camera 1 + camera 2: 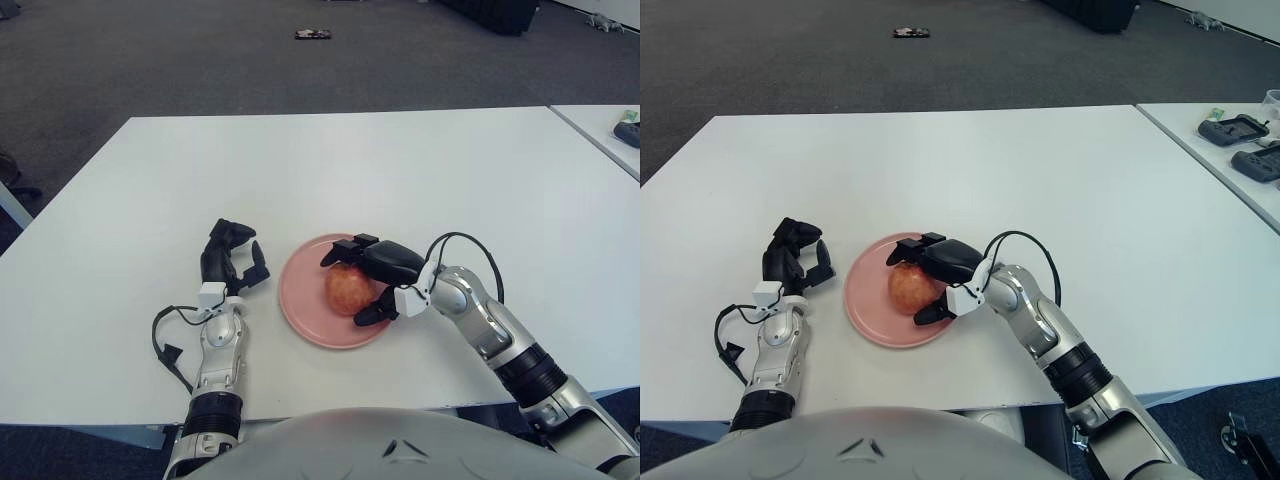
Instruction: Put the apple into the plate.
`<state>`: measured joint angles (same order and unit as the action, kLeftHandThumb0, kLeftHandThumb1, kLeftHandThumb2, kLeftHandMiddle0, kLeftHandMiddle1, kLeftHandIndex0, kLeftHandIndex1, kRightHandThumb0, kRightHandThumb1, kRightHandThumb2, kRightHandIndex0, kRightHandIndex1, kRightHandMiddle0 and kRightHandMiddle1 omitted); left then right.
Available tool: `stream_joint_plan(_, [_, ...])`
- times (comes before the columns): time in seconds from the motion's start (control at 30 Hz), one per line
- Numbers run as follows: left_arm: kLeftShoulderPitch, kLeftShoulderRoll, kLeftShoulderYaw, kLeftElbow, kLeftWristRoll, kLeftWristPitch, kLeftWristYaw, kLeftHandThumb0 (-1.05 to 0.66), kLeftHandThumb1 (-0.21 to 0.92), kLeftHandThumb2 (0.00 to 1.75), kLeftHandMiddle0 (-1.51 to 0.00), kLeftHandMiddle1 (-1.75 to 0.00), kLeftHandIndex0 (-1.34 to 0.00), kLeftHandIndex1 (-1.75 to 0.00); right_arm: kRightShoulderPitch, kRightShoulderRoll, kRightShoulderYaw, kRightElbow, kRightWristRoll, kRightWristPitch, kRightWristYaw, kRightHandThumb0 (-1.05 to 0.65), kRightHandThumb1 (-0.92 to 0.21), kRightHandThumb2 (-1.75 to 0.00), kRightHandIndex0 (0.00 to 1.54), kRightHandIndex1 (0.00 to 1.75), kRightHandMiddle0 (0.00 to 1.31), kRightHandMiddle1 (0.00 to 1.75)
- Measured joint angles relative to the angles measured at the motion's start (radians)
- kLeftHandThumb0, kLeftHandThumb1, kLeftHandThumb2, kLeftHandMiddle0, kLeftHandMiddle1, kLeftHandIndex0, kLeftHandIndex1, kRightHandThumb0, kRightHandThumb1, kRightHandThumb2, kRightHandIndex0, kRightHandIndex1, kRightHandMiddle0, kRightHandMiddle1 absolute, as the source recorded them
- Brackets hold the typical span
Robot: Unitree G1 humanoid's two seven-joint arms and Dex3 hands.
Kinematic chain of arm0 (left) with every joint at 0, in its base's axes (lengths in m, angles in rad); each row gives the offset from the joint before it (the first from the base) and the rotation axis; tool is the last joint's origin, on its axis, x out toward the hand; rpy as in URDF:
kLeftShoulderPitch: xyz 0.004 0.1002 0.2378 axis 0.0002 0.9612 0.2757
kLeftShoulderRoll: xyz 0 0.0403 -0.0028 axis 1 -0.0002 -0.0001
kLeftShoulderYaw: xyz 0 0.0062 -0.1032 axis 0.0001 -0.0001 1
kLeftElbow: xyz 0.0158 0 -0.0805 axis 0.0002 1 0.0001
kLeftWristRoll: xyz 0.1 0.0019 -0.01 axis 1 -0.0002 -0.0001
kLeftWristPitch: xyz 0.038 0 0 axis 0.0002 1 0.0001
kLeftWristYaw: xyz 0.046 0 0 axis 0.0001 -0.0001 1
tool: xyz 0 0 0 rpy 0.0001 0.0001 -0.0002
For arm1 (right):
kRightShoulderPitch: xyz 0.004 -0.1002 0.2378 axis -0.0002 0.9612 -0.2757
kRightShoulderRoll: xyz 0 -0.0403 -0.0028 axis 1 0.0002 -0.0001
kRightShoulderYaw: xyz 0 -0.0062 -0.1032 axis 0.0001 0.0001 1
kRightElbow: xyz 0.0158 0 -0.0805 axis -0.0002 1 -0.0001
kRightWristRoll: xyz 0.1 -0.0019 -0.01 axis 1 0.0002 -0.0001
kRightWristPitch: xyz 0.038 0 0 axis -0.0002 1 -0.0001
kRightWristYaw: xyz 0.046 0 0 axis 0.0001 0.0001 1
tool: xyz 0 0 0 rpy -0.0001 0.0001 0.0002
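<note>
A red-yellow apple [343, 293] sits in the middle of a pink plate [298, 300] on the white table [330, 170]. My right hand [347, 288] reaches in from the right and is closed around the apple, with fingers over its top and thumb at its lower right side. The apple touches the plate. My left hand [238, 262] shows just left of the plate, fingers relaxed and holding nothing.
A second white table [1200, 120] stands at the far right with black devices [1237, 128] on it. A small dark object [312, 35] lies on the carpet beyond the table. The table's front edge is close to my body.
</note>
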<state>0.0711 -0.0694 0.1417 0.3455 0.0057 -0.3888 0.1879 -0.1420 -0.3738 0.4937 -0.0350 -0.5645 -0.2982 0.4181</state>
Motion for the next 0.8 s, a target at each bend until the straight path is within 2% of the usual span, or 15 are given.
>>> stream_joint_plan(0.53, [-0.003,0.000,0.000,0.002,-0.001,0.002,-0.001,-0.50,0.26,1.40,-1.24,-1.75,-0.66,-1.75,0.034,0.014,-0.010,-0.006,0.004,-0.025,-0.085,-1.05,-0.71,-0.56,0.00,0.00,0.00,0.00])
stream_joint_plan(0.8, [-0.003,0.000,0.000,0.001,-0.005,0.005,-0.002,-0.50,0.27,1.39,-1.23,-1.75,-0.65,-1.75,0.042,0.015,-0.036,-0.040,0.044,-0.020,-0.082,-1.05,-0.70,-0.52,0.00,0.00,0.00,0.00])
